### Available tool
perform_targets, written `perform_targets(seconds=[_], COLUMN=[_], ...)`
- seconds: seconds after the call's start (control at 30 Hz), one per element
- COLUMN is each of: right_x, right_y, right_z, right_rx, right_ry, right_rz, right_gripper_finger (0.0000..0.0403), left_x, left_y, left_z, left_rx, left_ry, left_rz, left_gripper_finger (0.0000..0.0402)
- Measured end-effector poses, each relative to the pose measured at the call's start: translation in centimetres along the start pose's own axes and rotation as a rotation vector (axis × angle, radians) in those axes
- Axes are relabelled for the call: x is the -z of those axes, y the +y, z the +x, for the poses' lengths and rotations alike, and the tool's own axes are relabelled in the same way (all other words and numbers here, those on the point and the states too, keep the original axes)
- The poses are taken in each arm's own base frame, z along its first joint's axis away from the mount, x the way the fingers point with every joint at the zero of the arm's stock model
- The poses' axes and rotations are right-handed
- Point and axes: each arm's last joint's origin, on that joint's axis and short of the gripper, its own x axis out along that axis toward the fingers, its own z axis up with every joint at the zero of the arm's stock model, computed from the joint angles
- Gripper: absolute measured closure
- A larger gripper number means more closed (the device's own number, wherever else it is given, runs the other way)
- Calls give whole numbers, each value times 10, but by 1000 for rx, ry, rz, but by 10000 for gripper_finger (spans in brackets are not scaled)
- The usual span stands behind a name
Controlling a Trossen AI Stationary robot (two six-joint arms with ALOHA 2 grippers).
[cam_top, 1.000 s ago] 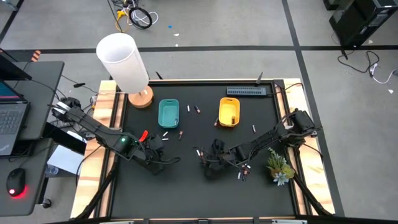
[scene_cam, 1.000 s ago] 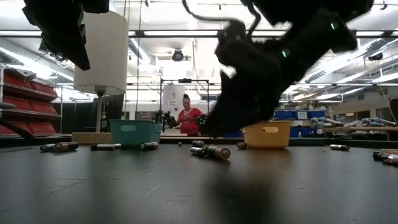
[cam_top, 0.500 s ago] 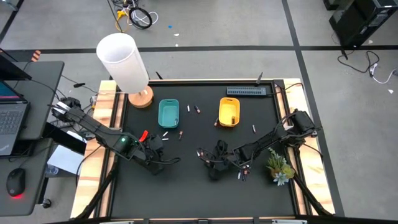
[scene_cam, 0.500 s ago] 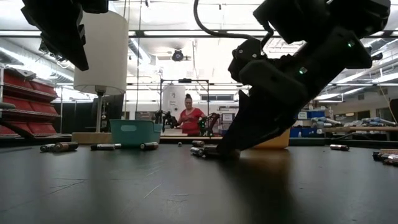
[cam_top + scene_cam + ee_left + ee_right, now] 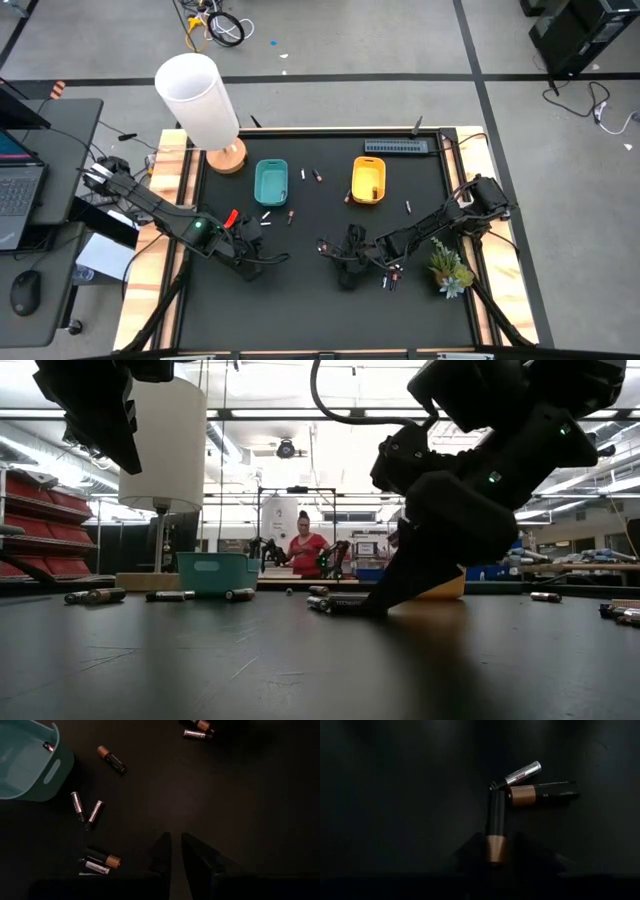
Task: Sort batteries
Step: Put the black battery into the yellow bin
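The right gripper (image 5: 330, 250) is down on the black desk (image 5: 420, 300), near its middle and towards the front edge. In its wrist view the two fingers (image 5: 470, 851) stand on either side of a dark battery with a copper end (image 5: 495, 834), narrowed around it; whether they already press on it is hard to say, and the battery lies flat on the desk. Touching the far end of that battery are a thin silver battery (image 5: 519, 774) and another dark and copper battery (image 5: 542, 793), the three forming a small cluster. In the low view the gripper's tip meets the desk at this cluster (image 5: 335, 603).

The left gripper (image 5: 262, 255) hangs above the desk on the left side, in front of the teal tray (image 5: 271, 182). Its fingers (image 5: 161, 851) are almost closed, with only a thin gap between them, and hold nothing.

Other batteries lie loose on the desk: a few just in front of the teal tray (image 5: 87, 810), a pair between the two trays (image 5: 311, 175), one to the right of the yellow tray (image 5: 368, 180), and several near a small plant (image 5: 447, 265). One battery (image 5: 48, 746) lies inside the teal tray. A white lamp (image 5: 196, 100) stands at the far left corner.
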Motion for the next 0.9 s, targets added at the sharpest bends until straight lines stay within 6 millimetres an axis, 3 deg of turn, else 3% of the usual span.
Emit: perform_targets(seconds=[0.13, 0.43, 0.63, 0.8, 0.9], right_x=[2, -4, -15, -25, -33], right_y=[0, -6, -23, -35, -42], right_z=[0, -4, -13, -31, -51], right_rx=[-13, -45, -46, -39, -39], right_ry=[23, 34, 61, 86, 87], right_rz=[-41, -30, -24, -6, 9], right_gripper_finger=[355, 355, 355, 355, 355], left_x=[2, -1, -5, -9, -11], left_y=[3, 9, 9, 12, 13], left_z=[0, -11, -10, -8, -7], left_rx=[-26, 8, 18, 6, 2], left_ry=[22, 2, -18, -37, -40], left_rz=[9, -39, -16, -26, -35], left_gripper_finger=[347, 345, 303, 253, 243])
